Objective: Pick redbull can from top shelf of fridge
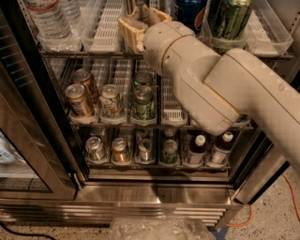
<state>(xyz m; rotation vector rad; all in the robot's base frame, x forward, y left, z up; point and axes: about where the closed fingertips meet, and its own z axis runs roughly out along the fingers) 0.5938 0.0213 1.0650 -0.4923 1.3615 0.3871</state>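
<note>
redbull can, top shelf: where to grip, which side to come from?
Grip the redbull can across its slim upright body, coming straight in from the open front of the top shelf. The Pepsi can stands close on its right in view, so side access looks tight. The gripper is at that lane, hiding most of the can.

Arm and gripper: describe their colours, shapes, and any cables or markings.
The arm is off-white, built of thick, smooth, rounded shells with a bulbous wrist joint; no cables or markings show on it. The gripper, up at the top shelf, is a yellower tan and more angular.
</note>
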